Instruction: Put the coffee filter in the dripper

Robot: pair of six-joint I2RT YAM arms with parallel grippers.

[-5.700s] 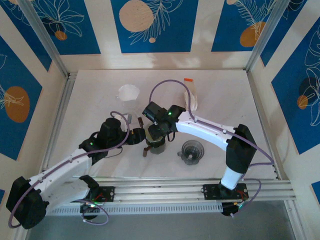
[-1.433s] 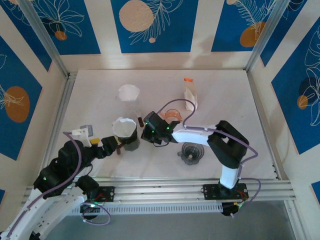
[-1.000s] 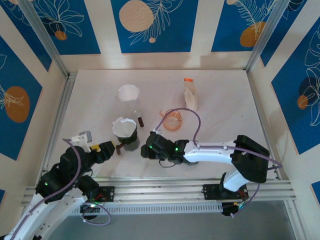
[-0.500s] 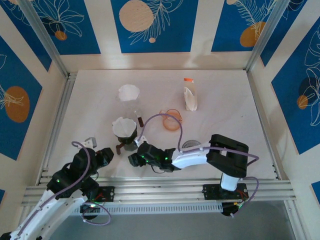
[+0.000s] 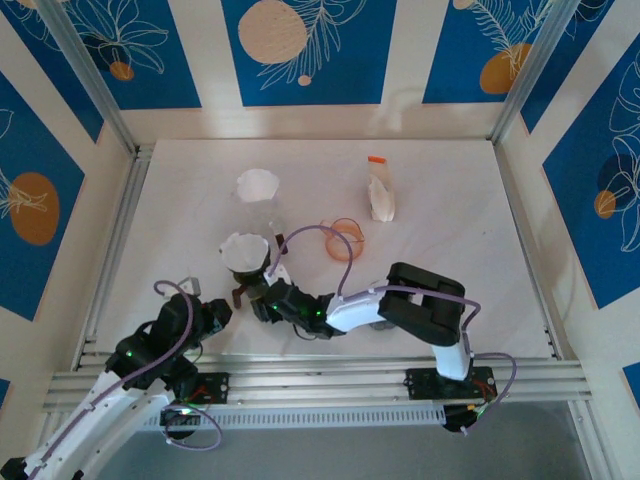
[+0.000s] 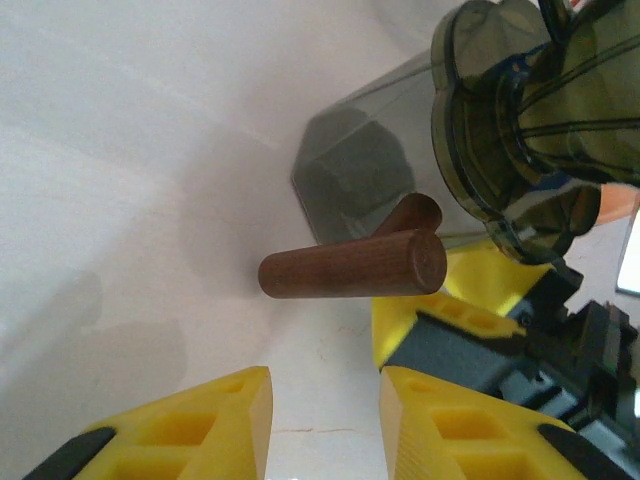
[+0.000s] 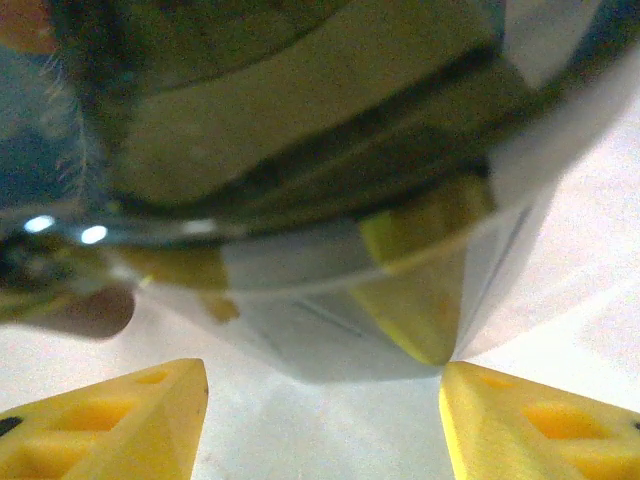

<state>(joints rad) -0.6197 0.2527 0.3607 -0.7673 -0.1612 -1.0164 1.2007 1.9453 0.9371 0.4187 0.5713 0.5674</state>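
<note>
Holds left tool [image 6: 322, 400] still and moves right tool [image 7: 322, 385] in against dripper [image 5: 256, 282] — leaves coffee filter [image 5: 243, 249] seated in it on desk [image 5: 450, 200]. Shows left narrowed, gap empty; right spread, gripping nothing. Looks placed — likely done.

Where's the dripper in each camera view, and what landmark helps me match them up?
Top external: dripper left of center, toward the near side.
Left wrist: dripper at upper right, smoky and translucent.
Right wrist: dripper blurred, across the upper frame.
Shared landmark: its wooden handle, lower left of the body each time.
</note>
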